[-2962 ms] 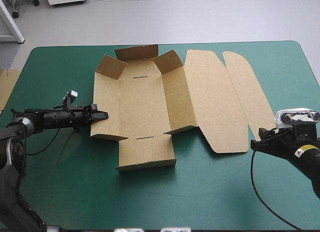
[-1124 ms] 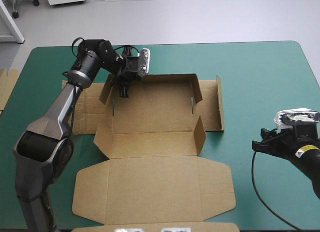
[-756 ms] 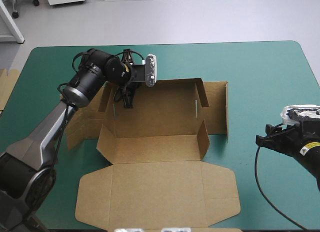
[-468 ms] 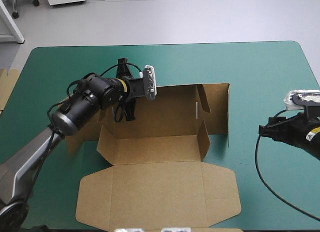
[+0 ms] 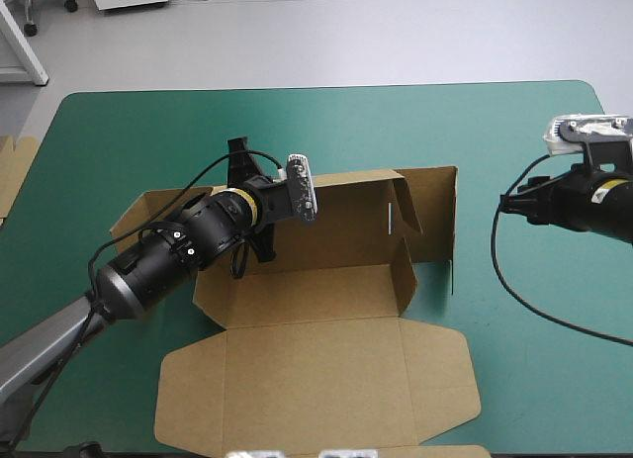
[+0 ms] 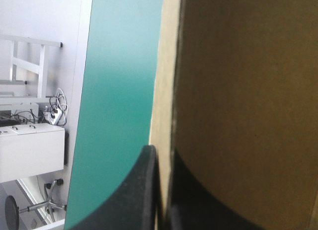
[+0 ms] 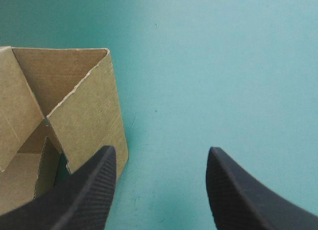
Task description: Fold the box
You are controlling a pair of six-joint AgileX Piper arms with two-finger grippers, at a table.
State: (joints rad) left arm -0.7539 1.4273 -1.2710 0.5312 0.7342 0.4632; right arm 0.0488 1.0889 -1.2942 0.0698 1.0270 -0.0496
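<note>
Nearest: lid flat on table, reaching near edge. Behind it, box: brown open tray at table's middle, with rear and right-end walls raised. Left jaws all but closed on rear wall toward its left end, board pinched between black fingers. Right jaws wide apart, holding nothing, over teal-green cover right of box, apart from it; box's right-end corner ahead of them. Farther left, spare board at table's left edge.
</note>
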